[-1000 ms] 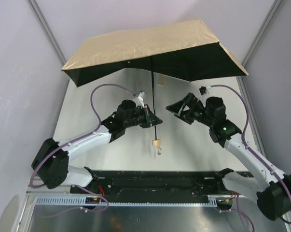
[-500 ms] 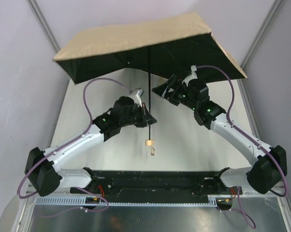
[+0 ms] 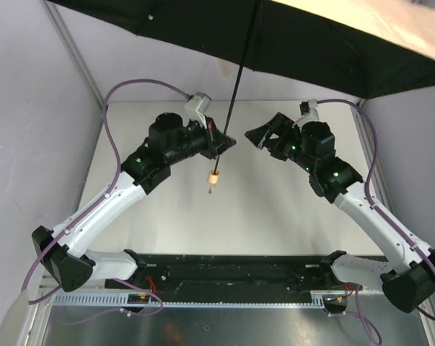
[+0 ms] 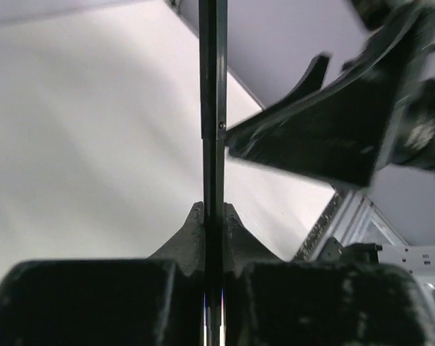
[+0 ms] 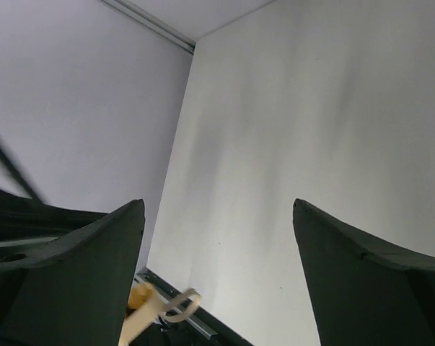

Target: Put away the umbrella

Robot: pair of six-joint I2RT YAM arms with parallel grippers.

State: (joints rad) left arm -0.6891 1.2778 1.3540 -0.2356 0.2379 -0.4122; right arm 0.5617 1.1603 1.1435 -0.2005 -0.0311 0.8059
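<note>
The umbrella is open and held high: its canopy fills the top of the top view, black underside facing me, tan top showing at the right. Its thin black shaft runs down to the pale tan knob handle with its loop strap. My left gripper is shut on the shaft above the handle. My right gripper is open and empty, just right of the shaft. In the right wrist view the handle and strap show at the lower left by the left finger.
The white table surface lies below both arms. Pale walls with metal corner posts close in on left and right. A black rail with the arm bases runs along the near edge.
My left gripper has lifted the umbrella up and toward the camera; the canopy now runs off the top of the view. My right gripper has risen a little, still to the right of the shaft.
</note>
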